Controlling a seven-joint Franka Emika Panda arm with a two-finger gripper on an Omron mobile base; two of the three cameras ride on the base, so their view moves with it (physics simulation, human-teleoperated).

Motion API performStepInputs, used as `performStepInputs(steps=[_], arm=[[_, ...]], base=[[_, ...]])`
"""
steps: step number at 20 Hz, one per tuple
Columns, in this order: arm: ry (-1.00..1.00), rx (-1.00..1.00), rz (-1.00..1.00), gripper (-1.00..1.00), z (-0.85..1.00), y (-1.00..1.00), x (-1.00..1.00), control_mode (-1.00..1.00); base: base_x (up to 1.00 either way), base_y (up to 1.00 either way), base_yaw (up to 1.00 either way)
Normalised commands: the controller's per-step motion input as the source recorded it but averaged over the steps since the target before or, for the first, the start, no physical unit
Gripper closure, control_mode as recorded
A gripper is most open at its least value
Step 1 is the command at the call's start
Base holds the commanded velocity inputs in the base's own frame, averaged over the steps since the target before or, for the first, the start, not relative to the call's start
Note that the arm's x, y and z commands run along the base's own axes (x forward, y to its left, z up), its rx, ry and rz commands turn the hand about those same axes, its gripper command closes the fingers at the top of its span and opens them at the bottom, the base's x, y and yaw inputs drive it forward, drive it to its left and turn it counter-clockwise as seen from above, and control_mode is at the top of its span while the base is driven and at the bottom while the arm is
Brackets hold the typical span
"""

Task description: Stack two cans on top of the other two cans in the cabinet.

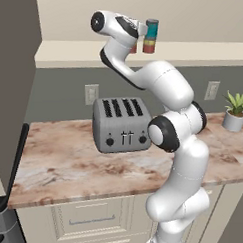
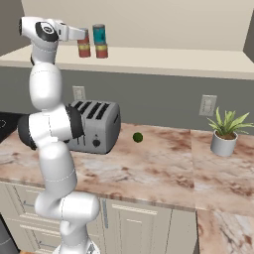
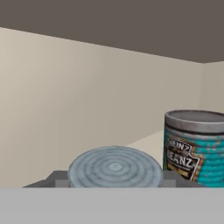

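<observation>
The gripper (image 3: pixel 115 186) squeezes a red round can with a grey lid (image 3: pixel 115 169); a teal-blue can (image 3: pixel 195 148) stands beside it.

Teal can (image 2: pixel 99 34): stood upright on top of a red can (image 2: pixel 101 51), forming a two-high stack on the shelf board (image 2: pixel 163 60) of the cabinet; teal-blue body, grey-dark top; in the hand view the teal can (image 3: pixel 195 148) sat to the right with a "Heinz Beanz" label.
Second red can (image 2: pixel 84 49): upright on the shelf, just left of the stack; yellow-green band; partly hidden by the arm.
Grey lid (image 3: pixel 115 169): flat round ribbed can top, low and near in the hand view, left of the teal can.
Cabinet: pale beige recess above the counter, thick cream shelf board.
</observation>
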Motion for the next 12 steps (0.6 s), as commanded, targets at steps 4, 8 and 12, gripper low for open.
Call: performStepInputs(steps=[4, 8, 12], arm=[[0.00, 0.00, 0.00, 1.00, 0.00, 0.00, 0.00, -1.00], [0.00, 0.00, 0.00, 1.00, 0.00, 0.00, 0.00, -1.00], [0.00, 0.00, 0.00, 1.00, 0.00, 0.00, 0.00, -1.00]], base=[[0.00, 0.00, 0.00], [0.00, 0.00, 0.00], [0.00, 0.00, 0.00]])
